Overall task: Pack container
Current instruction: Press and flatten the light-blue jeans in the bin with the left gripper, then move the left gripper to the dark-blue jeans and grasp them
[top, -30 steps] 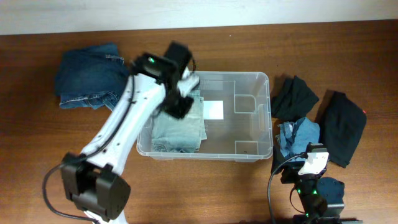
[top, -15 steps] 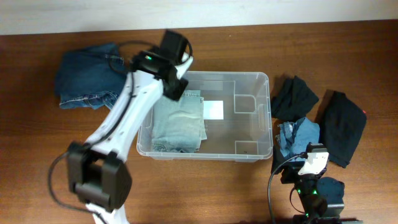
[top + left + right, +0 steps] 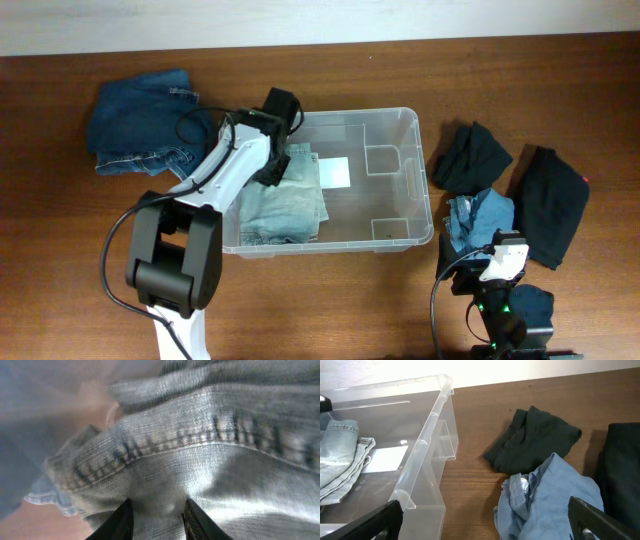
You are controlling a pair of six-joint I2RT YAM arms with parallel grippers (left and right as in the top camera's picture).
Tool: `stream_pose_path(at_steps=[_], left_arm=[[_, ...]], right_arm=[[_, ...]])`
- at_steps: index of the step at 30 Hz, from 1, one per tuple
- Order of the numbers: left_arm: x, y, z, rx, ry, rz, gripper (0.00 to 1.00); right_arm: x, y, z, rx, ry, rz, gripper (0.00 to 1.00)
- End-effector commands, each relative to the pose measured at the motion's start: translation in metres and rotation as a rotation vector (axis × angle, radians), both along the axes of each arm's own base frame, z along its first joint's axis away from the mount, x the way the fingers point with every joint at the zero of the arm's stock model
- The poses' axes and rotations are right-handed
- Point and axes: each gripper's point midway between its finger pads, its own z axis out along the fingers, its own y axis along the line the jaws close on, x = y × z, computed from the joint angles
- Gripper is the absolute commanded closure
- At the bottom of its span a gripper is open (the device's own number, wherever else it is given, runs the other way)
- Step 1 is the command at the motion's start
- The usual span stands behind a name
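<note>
The container (image 3: 424,190) is a clear plastic bin in the middle of the table, with a white label (image 3: 335,172) on its base. Folded light-wash jeans (image 3: 290,205) lie in its left half. My left gripper (image 3: 275,163) reaches down into the bin at the jeans' far end. In the left wrist view its fingers (image 3: 157,521) stand narrowly apart with a fold of the light denim (image 3: 210,460) between them. My right gripper (image 3: 497,262) is open and empty near the front edge. It hangs (image 3: 482,512) at the front end of a light blue garment (image 3: 555,490).
Dark blue jeans (image 3: 140,130) lie folded at the far left. Right of the bin lie a black garment (image 3: 470,155), a second black garment (image 3: 550,205) and the light blue garment (image 3: 478,218). The first black garment also shows in the right wrist view (image 3: 535,440).
My left gripper rose to the bin's back rim, then came back down onto the jeans. The bin has slid and turned a little to the left. The right arm has not moved.
</note>
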Motion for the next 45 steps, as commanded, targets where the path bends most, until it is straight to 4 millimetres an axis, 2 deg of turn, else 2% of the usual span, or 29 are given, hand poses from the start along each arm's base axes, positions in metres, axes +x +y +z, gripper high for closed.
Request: stream_pose_path(at_steps=[1,2,3,4,6,7,9,10,11,13,14,15,19,20,23,27,28,29,32,37,42,44,45], left_arm=[[0.021,-0.022,0.085,-0.17,-0.154,0.005,0.66],[0.023,-0.025,0.104,-0.195,-0.186,-0.001,0.66],[0.027,-0.026,0.133,-0.217,-0.241,-0.004,0.65],[0.03,-0.025,0.157,-0.23,-0.288,-0.013,0.59],[0.034,-0.018,0.193,-0.246,-0.362,-0.015,0.53],[0.039,0.0,0.214,-0.254,-0.418,0.022,0.47],[0.044,0.032,0.222,-0.256,-0.449,0.107,0.41],[0.046,0.049,0.222,-0.255,-0.454,0.156,0.4],[0.049,0.081,0.218,-0.253,-0.454,0.257,0.35],[0.051,0.135,0.203,-0.295,-0.421,0.385,0.33],[0.051,0.151,0.199,-0.314,-0.414,0.418,0.3],[0.051,0.181,0.188,-0.345,-0.398,0.484,0.28],[0.045,0.273,0.149,-0.49,-0.367,0.677,0.14],[0.046,0.29,0.137,-0.558,-0.364,0.677,0.13],[0.056,0.319,0.102,-0.778,-0.372,0.667,0.13],[0.063,0.339,0.055,-0.886,-0.349,0.701,0.13],[0.064,0.345,0.031,-0.884,-0.328,0.72,0.13],[0.066,0.349,0.015,-0.888,-0.317,0.73,0.13],[0.074,0.355,-0.024,-0.902,-0.312,0.731,0.13],[0.097,0.342,-0.049,-0.972,-0.346,0.659,0.13],[0.104,0.313,-0.071,-1.031,-0.289,0.629,0.13],[0.105,0.299,-0.078,-1.055,-0.254,0.623,0.29],[0.104,0.294,-0.08,-1.059,-0.24,0.623,0.41]], right_arm=[[0.0,-0.001,-0.002,0.008,0.002,-0.006,0.02],[0.0,-0.001,-0.002,0.008,0.002,-0.006,0.02],[0.0,-0.001,-0.002,0.008,0.002,-0.006,0.02],[0.0,-0.001,-0.002,0.008,0.002,-0.006,0.02],[0.0,-0.001,-0.002,0.008,0.002,-0.006,0.02],[0.0,-0.001,-0.002,0.008,0.002,-0.006,0.02],[0.0,-0.001,-0.002,0.008,0.002,-0.006,0.02],[0.0,-0.001,-0.002,0.008,0.001,-0.006,0.02],[0.0,-0.001,-0.002,0.008,0.002,-0.006,0.02],[0.0,-0.001,-0.002,0.008,0.002,-0.006,0.02],[0.0,-0.001,-0.002,0.008,0.002,-0.006,0.01],[0.0,-0.001,-0.002,0.008,0.002,-0.006,0.02],[0.0,-0.001,-0.002,0.008,0.002,-0.006,0.02],[0.0,-0.001,-0.002,0.008,0.002,-0.006,0.02],[0.0,-0.001,-0.002,0.008,0.002,-0.006,0.02],[0.0,-0.001,-0.002,0.008,0.002,-0.006,0.02],[0.0,-0.001,-0.002,0.008,0.002,-0.006,0.02],[0.0,-0.001,-0.002,0.008,0.002,-0.006,0.02],[0.0,-0.001,-0.002,0.008,0.002,-0.006,0.02],[0.0,-0.001,-0.002,0.008,0.002,-0.006,0.02],[0.0,-0.001,-0.002,0.008,0.001,-0.006,0.02],[0.0,-0.001,-0.002,0.008,0.002,-0.006,0.02],[0.0,-0.001,-0.002,0.008,0.002,-0.006,0.02]])
